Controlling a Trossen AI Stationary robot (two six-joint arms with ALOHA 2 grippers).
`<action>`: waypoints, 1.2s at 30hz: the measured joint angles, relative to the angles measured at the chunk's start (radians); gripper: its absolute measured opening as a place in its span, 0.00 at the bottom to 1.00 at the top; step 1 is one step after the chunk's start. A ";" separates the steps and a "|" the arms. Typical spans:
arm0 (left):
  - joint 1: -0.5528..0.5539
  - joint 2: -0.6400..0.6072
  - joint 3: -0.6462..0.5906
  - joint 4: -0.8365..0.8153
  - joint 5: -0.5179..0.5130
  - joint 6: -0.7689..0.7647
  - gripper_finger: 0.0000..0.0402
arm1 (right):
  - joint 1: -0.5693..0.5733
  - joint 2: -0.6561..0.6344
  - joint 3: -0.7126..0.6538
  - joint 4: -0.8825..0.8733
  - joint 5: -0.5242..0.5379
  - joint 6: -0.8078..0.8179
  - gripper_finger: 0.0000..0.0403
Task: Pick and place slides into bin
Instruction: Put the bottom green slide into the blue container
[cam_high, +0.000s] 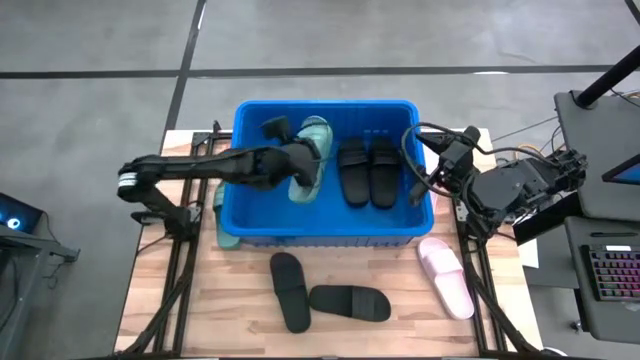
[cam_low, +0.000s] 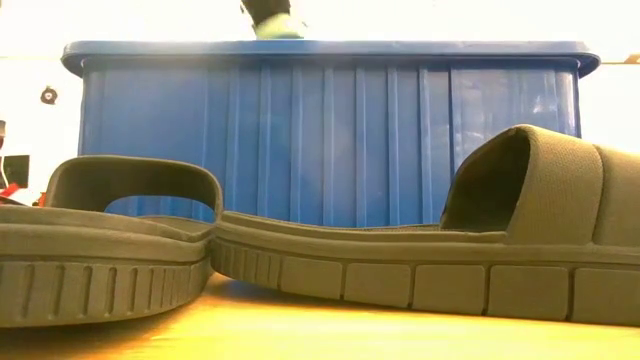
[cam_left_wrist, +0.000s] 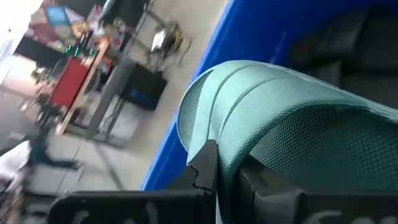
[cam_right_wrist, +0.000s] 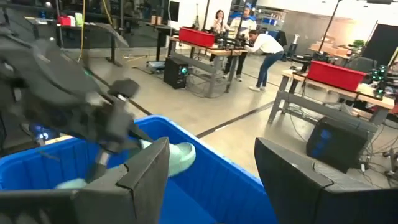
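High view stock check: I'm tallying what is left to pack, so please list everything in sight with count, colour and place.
Bin: one, bright blue, at the table's far side.
Black slides in the bin: two, side by side.
Green slide: one, sage green, held over the bin.
Black slides on the table: two, in front of the bin.
Pink slides: two, pale pink, one by the bin's front right corner, one partly hidden at the bin's right wall.
Green object: one, partly hidden at the bin's left wall.
Left gripper: shut on the green slide.
Right gripper: open, over the bin's right edge.

bin (cam_high: 325, 232): glossy ribbed plastic | slides (cam_high: 349, 302): matt rubber (textured straps) | table (cam_high: 240, 300): wood
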 joint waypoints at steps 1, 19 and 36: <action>0.021 0.022 0.000 0.000 0.000 -0.002 0.00 | -0.004 0.000 0.000 0.000 0.000 0.000 0.56; 0.129 0.368 0.003 0.027 0.013 0.048 0.00 | -0.044 0.000 0.000 -0.001 0.000 0.002 0.56; 0.152 0.472 0.011 0.092 0.033 0.048 0.00 | -0.044 -0.003 0.000 -0.003 -0.001 -0.105 0.56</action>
